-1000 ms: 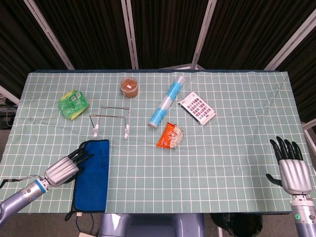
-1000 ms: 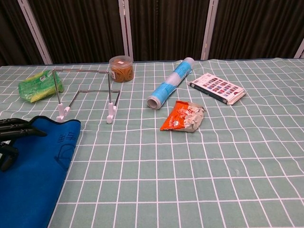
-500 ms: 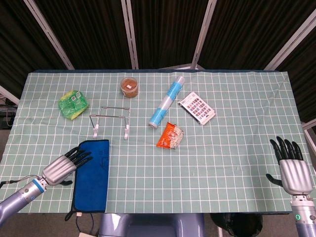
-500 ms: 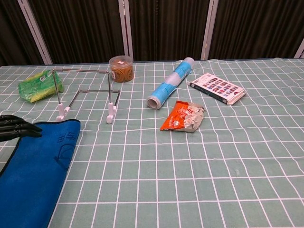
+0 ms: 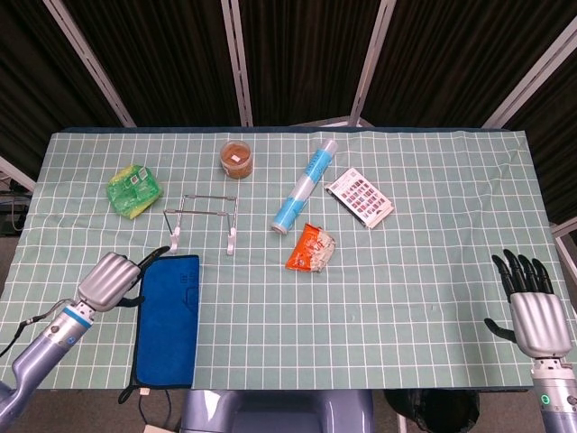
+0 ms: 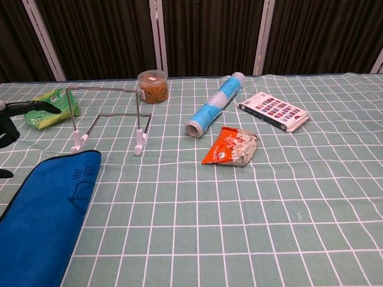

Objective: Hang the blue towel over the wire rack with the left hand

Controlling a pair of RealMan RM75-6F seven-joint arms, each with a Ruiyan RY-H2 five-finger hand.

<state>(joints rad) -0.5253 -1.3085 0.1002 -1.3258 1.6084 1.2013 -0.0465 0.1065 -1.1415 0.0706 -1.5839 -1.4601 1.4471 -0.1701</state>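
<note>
**Towel not yet gripped**

My left hand (image 5: 110,280) hovers empty, fingers apart, at nine o'clock of the blue towel (image 5: 168,317), which lies flat at six o'clock from the wire rack (image 5: 204,221). A shallow pinch risks slipping; a wide swing could topple the rack.

Towel (image 5: 168,317): matt blue cloth with a dark bound edge; rack (image 5: 204,219): thin bare metal wire on white plastic feet. Hands (image 5: 111,280): smooth brushed-metal backs, black fingers. Tablecloth (image 5: 406,298): matt green checked fabric; snack bag (image 5: 310,248): glossy crinkled foil

Jar (image 5: 237,158), roll (image 5: 302,187), snack bag (image 5: 311,247), booklet (image 5: 359,197), green pkt (image 5: 132,189).
</note>
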